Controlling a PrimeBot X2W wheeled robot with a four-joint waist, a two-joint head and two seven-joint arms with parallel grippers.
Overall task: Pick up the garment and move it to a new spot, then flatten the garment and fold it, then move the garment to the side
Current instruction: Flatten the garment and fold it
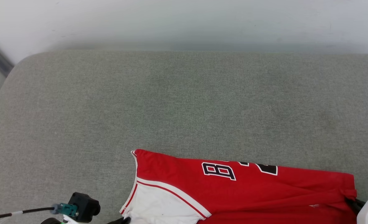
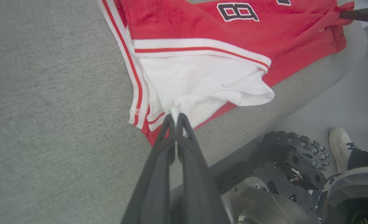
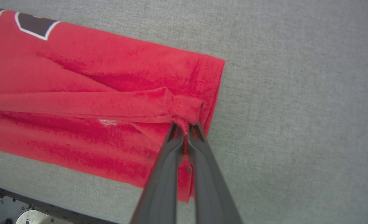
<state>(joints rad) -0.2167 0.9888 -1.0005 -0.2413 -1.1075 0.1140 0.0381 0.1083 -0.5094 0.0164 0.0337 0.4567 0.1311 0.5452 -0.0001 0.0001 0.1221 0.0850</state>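
Observation:
The garment (image 1: 243, 189), red with a white sleeve and black lettering, lies along the near edge of the grey cushioned surface (image 1: 184, 102). In the left wrist view my left gripper (image 2: 174, 115) is shut, pinching a peak of the white sleeve (image 2: 199, 81) of the garment (image 2: 227, 28). In the right wrist view my right gripper (image 3: 186, 128) is shut on a bunched red hem corner of the garment (image 3: 93, 90). That pinched corner shows at the head view's lower right, by the right gripper (image 1: 353, 199). The garment lies short of the front edge.
The grey surface (image 2: 47, 109) stretches wide and bare behind the garment up to a pale wall (image 1: 184, 21). Below the front edge sit my wheeled base (image 2: 293, 161) and a person's white shoe (image 2: 339, 146). A dark connector with a cable (image 1: 78, 207) sits at lower left.

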